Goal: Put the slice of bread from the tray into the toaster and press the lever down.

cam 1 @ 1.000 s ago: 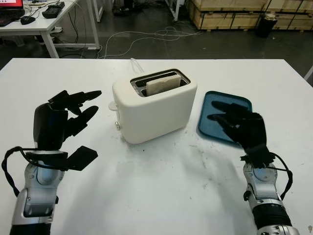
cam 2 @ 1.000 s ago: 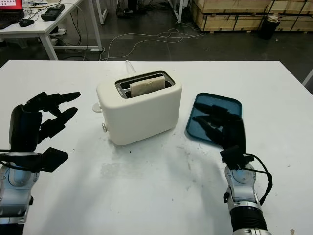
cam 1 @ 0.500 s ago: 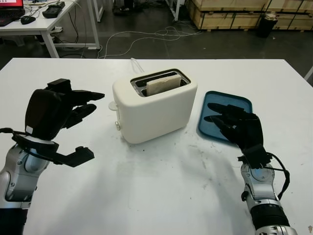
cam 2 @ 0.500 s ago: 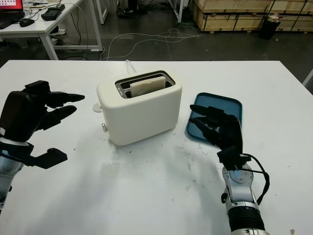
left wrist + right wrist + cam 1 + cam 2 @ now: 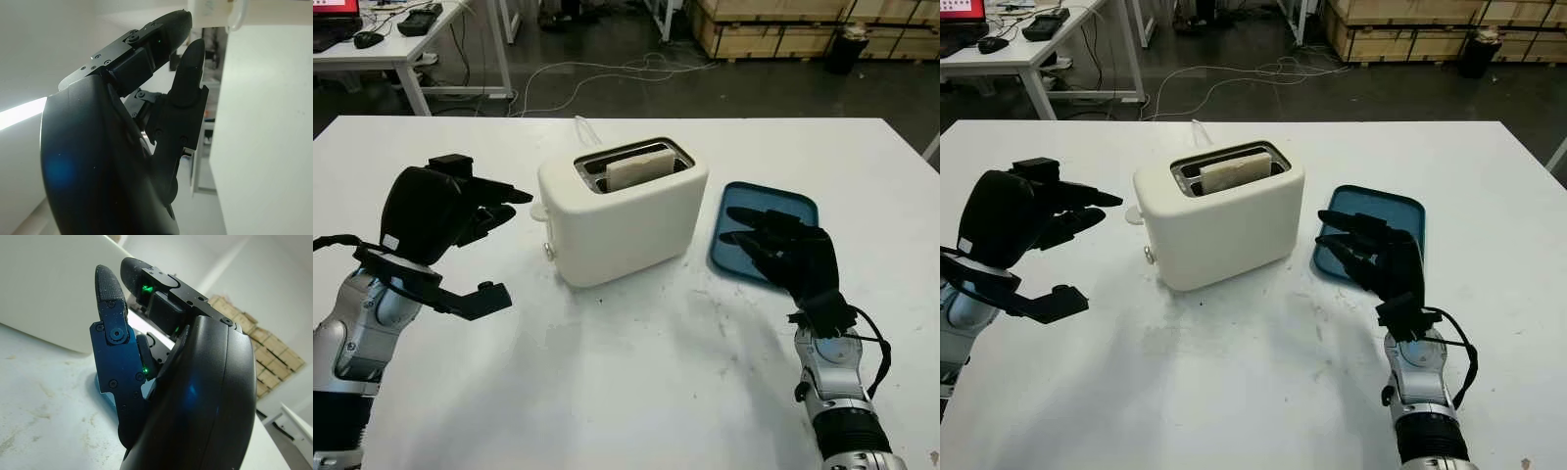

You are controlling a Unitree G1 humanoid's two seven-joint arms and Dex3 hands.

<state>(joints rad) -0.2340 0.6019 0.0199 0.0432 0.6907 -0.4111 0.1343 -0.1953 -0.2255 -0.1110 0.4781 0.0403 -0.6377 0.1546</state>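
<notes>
A cream toaster [image 5: 622, 220] stands mid-table with a slice of bread [image 5: 639, 166] upright in its slot. Its lever knob [image 5: 539, 210] juts from the left end. My left hand [image 5: 484, 213] is open and raised off the table to the toaster's left, fingertips [image 5: 517, 196] pointing at the lever end, a short gap away. In the left wrist view its black fingers [image 5: 188, 63] reach across. The blue tray [image 5: 790, 202] lies right of the toaster with nothing on its visible part. My right hand [image 5: 773, 245] is open over the tray's near edge, beside the toaster wall [image 5: 49, 284].
The white table [image 5: 636, 392] has bare room in front of the toaster, with small scuff marks. A white cord [image 5: 582, 127] runs off the back edge. Beyond are a desk [image 5: 382, 44], floor cables and wooden crates [image 5: 773, 24].
My left hand has turned at the wrist and moved right toward the toaster's lever end. The right hand stays over the tray's near edge, barely shifted. The bread stays in the slot.
</notes>
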